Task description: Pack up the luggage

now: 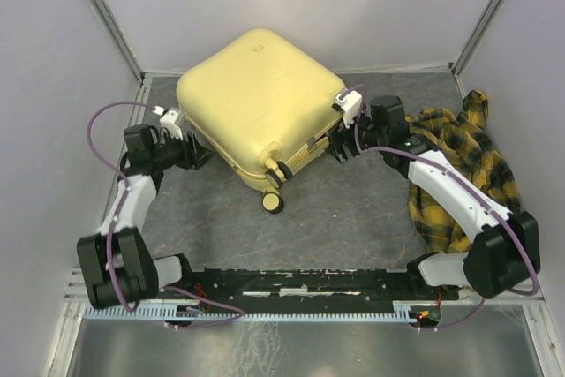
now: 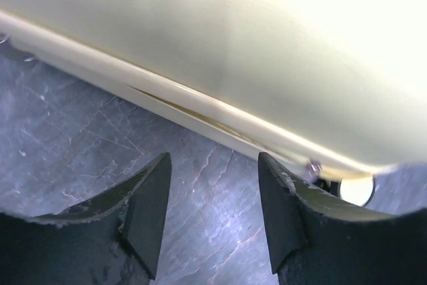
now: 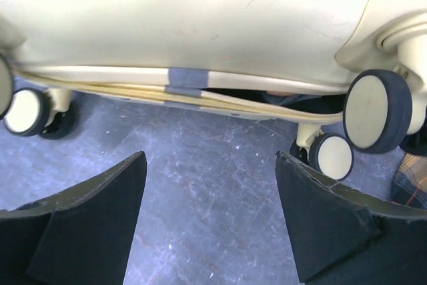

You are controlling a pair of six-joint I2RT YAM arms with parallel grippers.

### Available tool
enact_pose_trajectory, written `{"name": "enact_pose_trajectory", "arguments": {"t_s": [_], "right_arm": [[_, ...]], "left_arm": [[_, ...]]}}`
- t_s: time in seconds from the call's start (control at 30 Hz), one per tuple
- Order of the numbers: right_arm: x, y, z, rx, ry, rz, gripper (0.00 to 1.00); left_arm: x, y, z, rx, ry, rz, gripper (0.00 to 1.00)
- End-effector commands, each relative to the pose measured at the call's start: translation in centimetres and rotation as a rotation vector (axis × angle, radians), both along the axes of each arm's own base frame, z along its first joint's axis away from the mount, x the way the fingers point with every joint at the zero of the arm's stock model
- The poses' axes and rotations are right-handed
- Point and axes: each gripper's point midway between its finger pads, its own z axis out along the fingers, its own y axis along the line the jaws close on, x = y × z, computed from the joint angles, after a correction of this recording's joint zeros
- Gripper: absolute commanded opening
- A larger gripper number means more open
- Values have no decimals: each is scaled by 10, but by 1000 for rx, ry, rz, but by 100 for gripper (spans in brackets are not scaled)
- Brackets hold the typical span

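The luggage (image 1: 256, 103), a pale yellow hard-shell suitcase, lies flat and closed in the middle of the dark mat, turned diagonally, wheels toward the near side. My left gripper (image 1: 201, 154) sits at its left edge, open; in the left wrist view the fingers (image 2: 212, 215) frame bare mat just short of the shell seam (image 2: 200, 115). My right gripper (image 1: 340, 149) is at the right corner, open wide; its view shows the luggage (image 3: 200, 25), the zipper seam with a grey tape patch (image 3: 187, 79) and the wheels (image 3: 375, 111), nothing between the fingers (image 3: 210, 221).
A yellow-and-black plaid shirt (image 1: 455, 161) lies crumpled on the mat to the right of the luggage, partly under my right arm. Grey walls enclose the mat at the back and on both sides. A black rail (image 1: 300, 284) runs along the near edge.
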Motion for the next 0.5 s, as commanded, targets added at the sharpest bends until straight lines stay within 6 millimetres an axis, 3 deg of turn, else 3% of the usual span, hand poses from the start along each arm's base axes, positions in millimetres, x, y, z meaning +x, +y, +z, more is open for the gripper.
{"name": "enact_pose_trajectory", "arguments": {"t_s": [0.0, 0.13, 0.33, 0.47], "right_arm": [[-35, -5, 2, 5, 103, 50, 86], [-43, -2, 8, 49, 118, 52, 87], [-35, -11, 3, 28, 107, -15, 88], [-32, -16, 4, 12, 89, -45, 88]], "left_arm": [[-43, -17, -1, 181, -223, -276, 63], [-51, -24, -7, 216, -277, -303, 65], [-45, -36, -10, 347, -376, -268, 61], [-52, -42, -19, 435, -421, -272, 60]]}}
